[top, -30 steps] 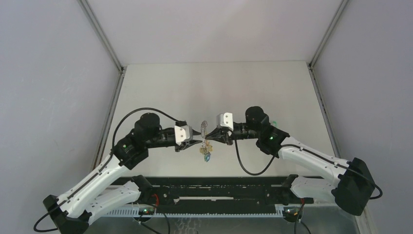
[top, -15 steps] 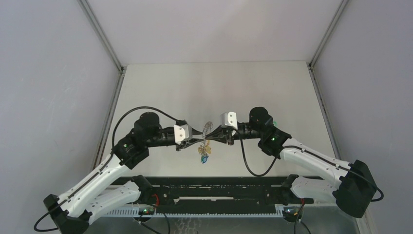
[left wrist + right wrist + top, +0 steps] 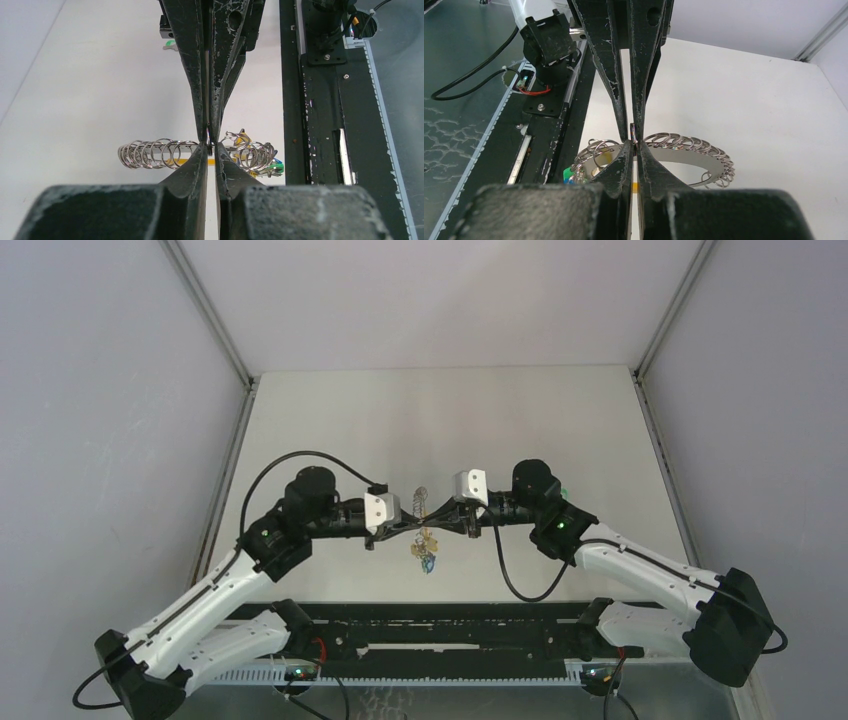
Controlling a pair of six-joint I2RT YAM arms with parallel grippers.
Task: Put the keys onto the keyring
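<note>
Over the near middle of the tabletop (image 3: 450,420), well above its surface, the keys (image 3: 426,558) hang in a small bunch, green and blue heads together. They seem to be on the rings already, but the bunch is too small and tangled to be sure.

Just behind them the two grippers meet tip to tip. The left gripper (image 3: 408,527) has barely moved during the last second and its fingers, which stood apart a moment ago, are now pressed together on one wire loop of the keyring (image 3: 150,152). The right gripper (image 3: 436,524) remains clenched on the same loop from the other side, as before.

Beyond the tips the rest of the keyring curves away as a chain of silver loops toward the far edge, touching nothing.

So the ring is now held from both sides. In my judgement this lets one arm steady it while the other pulls a loop open for a key.
</note>
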